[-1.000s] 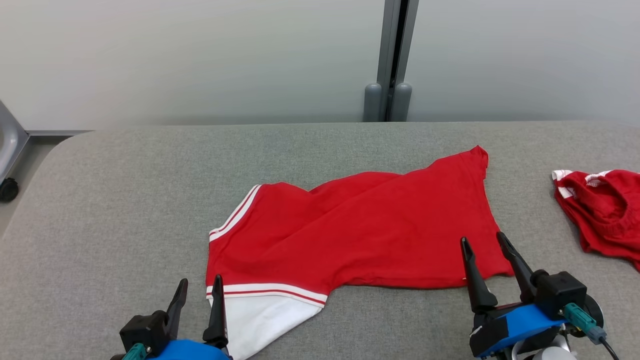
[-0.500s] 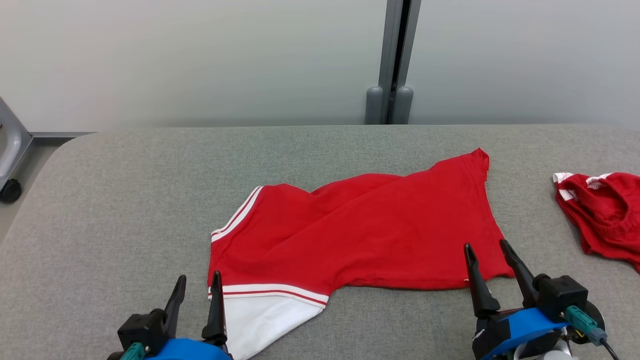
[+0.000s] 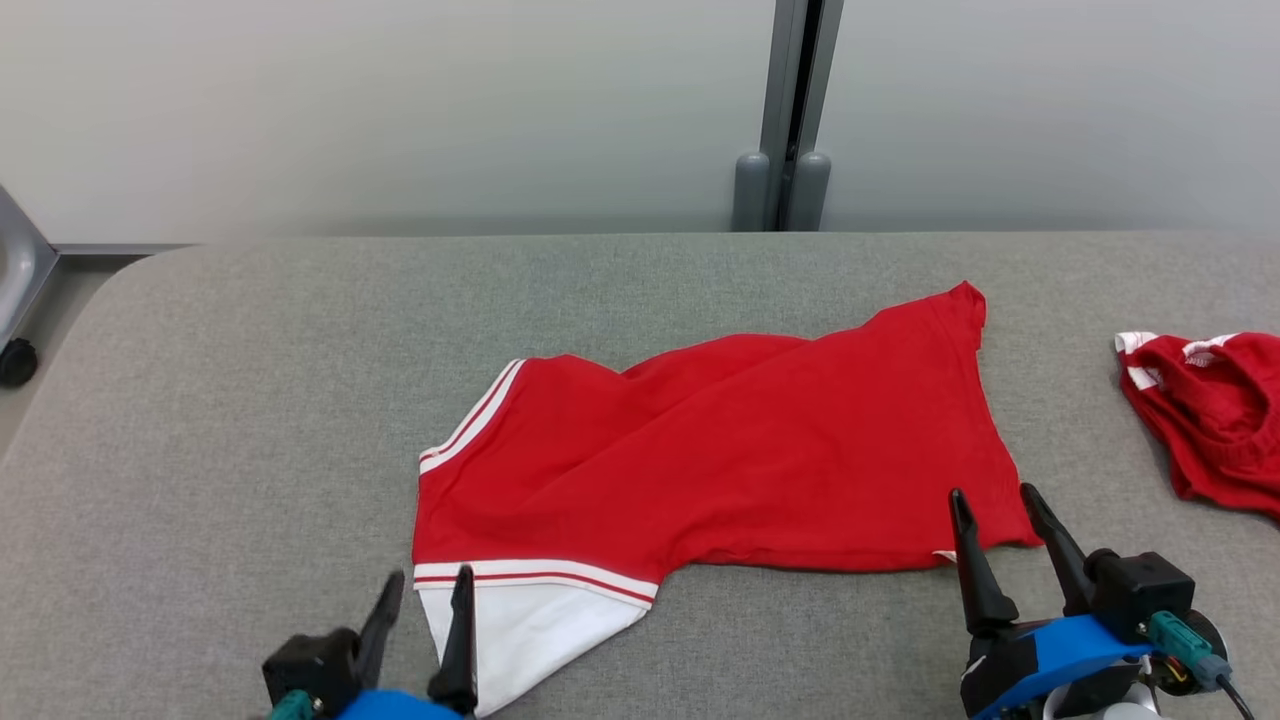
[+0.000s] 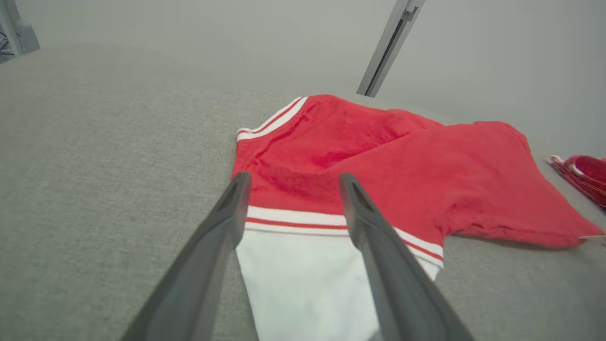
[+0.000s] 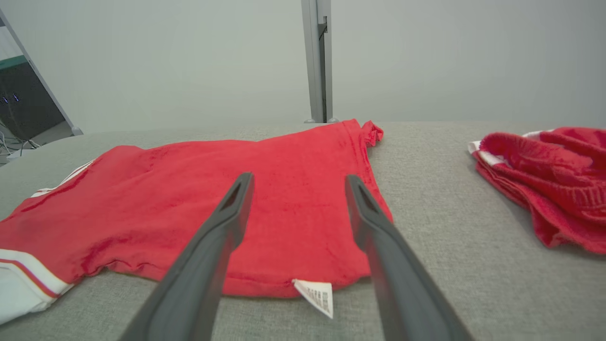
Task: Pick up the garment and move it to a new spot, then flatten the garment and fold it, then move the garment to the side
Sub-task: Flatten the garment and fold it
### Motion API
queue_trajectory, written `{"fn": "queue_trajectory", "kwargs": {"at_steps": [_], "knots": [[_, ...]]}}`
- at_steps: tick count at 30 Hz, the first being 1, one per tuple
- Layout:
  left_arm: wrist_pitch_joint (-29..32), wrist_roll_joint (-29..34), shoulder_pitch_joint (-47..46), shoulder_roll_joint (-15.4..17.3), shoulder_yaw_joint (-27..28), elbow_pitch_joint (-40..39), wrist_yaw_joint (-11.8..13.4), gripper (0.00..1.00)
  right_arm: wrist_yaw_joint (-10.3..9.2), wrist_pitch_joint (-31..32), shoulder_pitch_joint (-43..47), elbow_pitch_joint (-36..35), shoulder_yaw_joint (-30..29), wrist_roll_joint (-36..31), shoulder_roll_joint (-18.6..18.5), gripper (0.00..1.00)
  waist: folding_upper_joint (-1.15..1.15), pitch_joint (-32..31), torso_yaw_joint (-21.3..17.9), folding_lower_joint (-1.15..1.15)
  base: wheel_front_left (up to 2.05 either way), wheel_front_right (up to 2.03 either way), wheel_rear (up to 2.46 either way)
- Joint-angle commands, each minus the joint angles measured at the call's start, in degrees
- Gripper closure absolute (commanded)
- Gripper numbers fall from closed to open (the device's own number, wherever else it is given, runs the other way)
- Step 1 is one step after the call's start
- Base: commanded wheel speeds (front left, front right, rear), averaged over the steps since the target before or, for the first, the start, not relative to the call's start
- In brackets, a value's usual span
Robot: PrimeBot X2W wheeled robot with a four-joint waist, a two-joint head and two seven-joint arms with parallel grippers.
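A: What is the largest thing in view?

B: A wide grey padded surface point(image 3: 250, 400) runs across the head view, with a pale wall behind it and a grey post point(image 3: 790, 110) rising at the back

A: Where is the garment?

B: The red garment point(image 3: 720, 450) lies spread near the middle of the surface, slightly rumpled, with a diagonal crease across it. Its far right corner points toward the back. A second red garment point(image 3: 1210, 420) sits bunched at the right edge, well apart from the first

A: And the robot's hands?

B: The right gripper point(image 3: 994, 491) is at the lower right, its two dark fingers spread wide and holding nothing, with the tips over the garment's near right corner. The left gripper point(image 3: 430, 573) is at the lower left, also wide apart and empty. In the left wrist view its fingertips frame the striped band of the sleeve. Whether either gripper touches the cloth I cannot tell

A: Any smaller details?

B: A white sleeve point(image 3: 520, 630) with red and white trim sticks out at the garment's near left corner, and a small white label point(image 5: 313, 294) hangs from the near hem, between the right fingers in the right wrist view
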Motion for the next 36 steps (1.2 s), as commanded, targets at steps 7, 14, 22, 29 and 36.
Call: {"fn": "queue_trajectory", "kwargs": {"at_steps": [7,14,22,29,36], "knots": [[10.64,-2.66,6.85,2.09,-1.58,-2.96,1.49,0.0,0.0,0.43,0.4,0.54,-1.64,-0.58,0.06,0.0,0.0,1.46,0.03,0.0,0.0,0.0,0.0],[17.88,-5.03,10.19,3.12,-2.45,-7.32,2.61,0.0,0.0,0.19,0.46,1.43,-2.19,-0.93,0.05,0.0,0.0,1.37,0.14,0.0,0.0,0.0,0.0],[18.81,-7.49,8.3,1.08,-3.07,-6.68,1.03,0.89,0.0,0.13,0.03,3.27,-2.06,-0.91,0.04,0.0,0.0,0.61,-0.65,0.0,0.0,0.0,0.0],[15.07,-7.3,6.63,0.21,-2.37,-5.71,0.04,1.0,0.0,1.24,-1.32,6.42,-6.86,-3.44,0.03,0.0,0.0,0.5,-0.95,0.0,0.0,0.0,0.0],[10.18,-6.46,5.32,1.25,-0.15,-7.04,0.42,1.0,0.0,5.58,-5.41,12.21,-14.32,-6.05,0.02,0.0,0.0,1.14,-0.02,0.0,0.0,0.0,0.0]]}}
